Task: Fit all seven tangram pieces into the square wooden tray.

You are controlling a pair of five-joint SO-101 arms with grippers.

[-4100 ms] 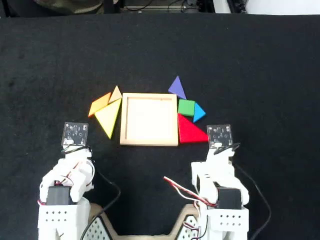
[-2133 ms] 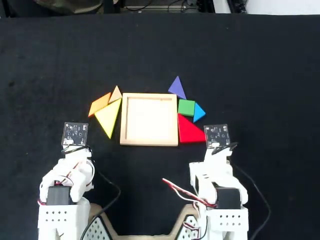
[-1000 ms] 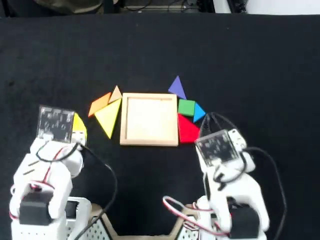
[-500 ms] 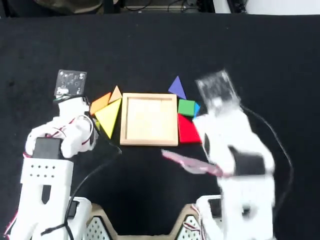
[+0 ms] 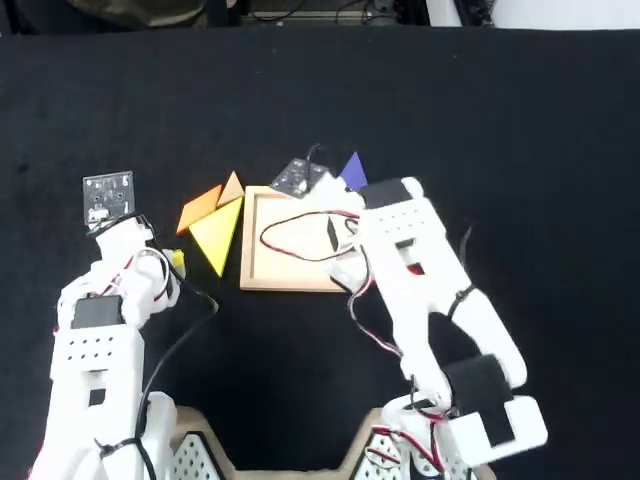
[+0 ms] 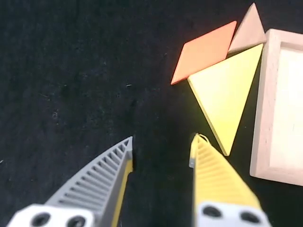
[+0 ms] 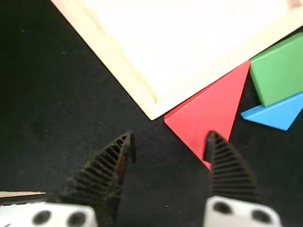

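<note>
With both sets of fingers wide and empty, the right gripper (image 7: 170, 139) hangs over the red triangle (image 7: 208, 116) touching the tray (image 7: 111, 59), and the left gripper (image 6: 162, 139) hangs near the yellow triangle (image 6: 227, 94); these flat, probably light and rigid pieces suit a pinch across 2 edges.

Two white plastic arms stand side by side at the bench. The left arm (image 5: 98, 335) is made of boxy housings dotted with small holes, with a black servo block (image 5: 95, 312) and a trailing black cable (image 5: 205, 312). The right arm (image 5: 430, 290) carries red-and-white wires (image 5: 365, 310) and a looping black lead (image 5: 265, 240). A dark square circuit board (image 5: 108, 197) tops each wrist. The left claw (image 6: 162, 139) pairs a grey ribbed finger (image 6: 99, 175) with a yellow finger (image 6: 215, 175). The right claw (image 7: 170, 135) has black ribbed fingers (image 7: 99, 175) on a white mount (image 7: 239, 216) with round screw holes.
</note>
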